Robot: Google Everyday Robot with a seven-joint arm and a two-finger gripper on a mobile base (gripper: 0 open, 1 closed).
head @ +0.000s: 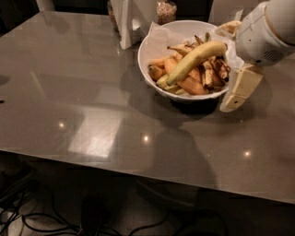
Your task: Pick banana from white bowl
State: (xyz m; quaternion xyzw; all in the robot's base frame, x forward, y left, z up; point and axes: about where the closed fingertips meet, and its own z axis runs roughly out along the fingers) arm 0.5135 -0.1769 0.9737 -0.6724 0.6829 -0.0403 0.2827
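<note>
The white bowl (154, 44), lined with crumpled white paper, stands at the back right of the grey table. The long yellow-green banana (196, 59) lies diagonally on top of shorter orange-yellow bananas (189, 83) and blackened ones (215, 70). My gripper (224, 69) is at the bowl's right rim, open and empty. One cream finger (240, 88) hangs just outside the rim and the other (228, 27) is at the far right rim. The white wrist (267, 30) is above them.
A white upright holder (131, 20) and a glass jar (166, 10) stand behind the bowl at the table's back edge. The grey table (83, 92) stretches left and forward of the bowl. Cables (41, 216) lie on the floor below the front edge.
</note>
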